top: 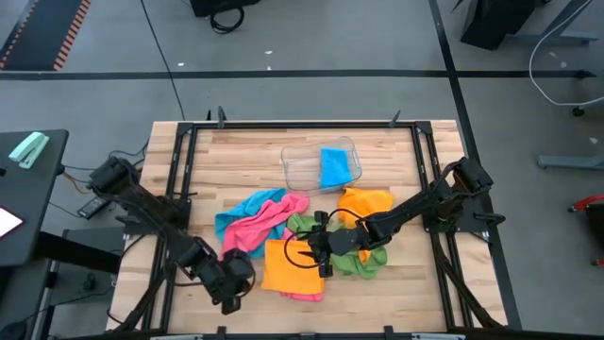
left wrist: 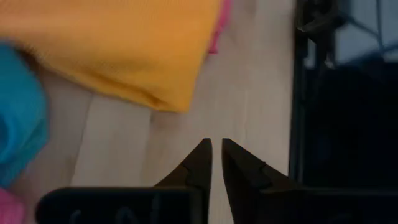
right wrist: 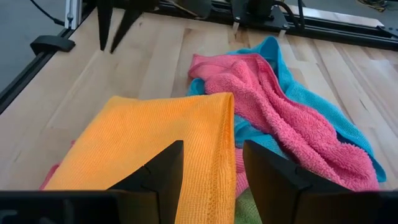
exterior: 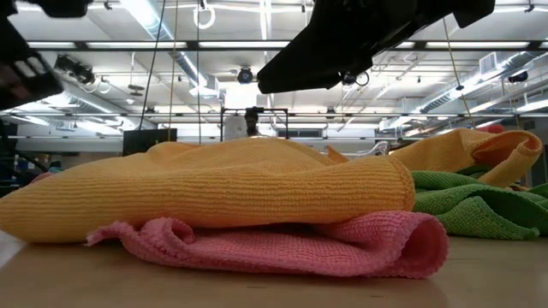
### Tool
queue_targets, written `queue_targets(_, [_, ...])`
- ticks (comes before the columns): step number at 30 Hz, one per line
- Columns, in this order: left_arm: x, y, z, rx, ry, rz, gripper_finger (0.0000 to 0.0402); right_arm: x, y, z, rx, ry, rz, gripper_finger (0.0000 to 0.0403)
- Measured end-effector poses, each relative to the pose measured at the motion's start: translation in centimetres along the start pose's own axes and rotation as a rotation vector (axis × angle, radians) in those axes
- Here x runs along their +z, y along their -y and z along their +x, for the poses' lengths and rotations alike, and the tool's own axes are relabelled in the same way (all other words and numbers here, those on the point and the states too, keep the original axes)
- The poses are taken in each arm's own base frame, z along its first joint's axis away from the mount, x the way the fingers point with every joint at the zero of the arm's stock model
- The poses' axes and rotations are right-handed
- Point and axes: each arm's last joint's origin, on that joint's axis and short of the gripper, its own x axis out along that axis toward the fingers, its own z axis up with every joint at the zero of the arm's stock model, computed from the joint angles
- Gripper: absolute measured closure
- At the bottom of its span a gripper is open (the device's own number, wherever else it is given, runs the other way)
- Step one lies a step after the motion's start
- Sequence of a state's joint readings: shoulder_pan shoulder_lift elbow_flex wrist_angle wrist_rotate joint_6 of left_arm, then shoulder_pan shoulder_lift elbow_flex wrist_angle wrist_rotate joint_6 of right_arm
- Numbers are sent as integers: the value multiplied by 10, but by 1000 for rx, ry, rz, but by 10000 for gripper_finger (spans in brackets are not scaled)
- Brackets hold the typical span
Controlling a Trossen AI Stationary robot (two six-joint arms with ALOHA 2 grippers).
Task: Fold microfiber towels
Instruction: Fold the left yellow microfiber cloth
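A folded orange towel [top: 291, 266] lies near the table's front, resting on a pink towel [exterior: 282, 244] whose edge sticks out below it. My right gripper [right wrist: 212, 144] hangs open just above the orange towel's folded edge [right wrist: 225, 134], one finger on each side of it, clear of the cloth. My left gripper [left wrist: 215, 147] points down at bare wood left of the orange towel [left wrist: 124, 50]. Its fingertips stand a narrow gap apart with nothing between them. Behind lies a heap of pink [top: 269, 227], blue [top: 243, 212], green [top: 366, 261] and orange [top: 368, 202] towels.
A clear plastic tray [top: 300, 168] at the table's far middle holds a folded blue towel [top: 335, 168]. A black frame rail [left wrist: 305, 93] runs along the table's edge close to my left gripper. Bare wood [top: 396, 297] shows along the front and at the left.
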State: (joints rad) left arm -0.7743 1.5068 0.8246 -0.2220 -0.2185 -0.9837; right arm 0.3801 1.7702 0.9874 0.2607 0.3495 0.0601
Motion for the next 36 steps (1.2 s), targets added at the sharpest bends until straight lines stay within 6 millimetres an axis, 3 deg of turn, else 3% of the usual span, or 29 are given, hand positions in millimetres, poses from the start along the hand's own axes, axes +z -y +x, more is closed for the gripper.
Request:
queue_targets(11, [-2, -7, 31, 78, 38, -99, 239, 1, 0, 0, 1, 11, 4, 228])
queue_targets(19, [7, -11, 46, 19, 23, -46, 194, 1, -1, 0, 18, 11, 2, 228])
queue_targets(24, [15, -17, 47, 25, 23, -53, 198, 1, -2, 0, 22, 11, 2, 228])
queue_targets(36, [14, -24, 55, 41, -40, -68, 258, 1, -4, -1, 29, 11, 6, 228])
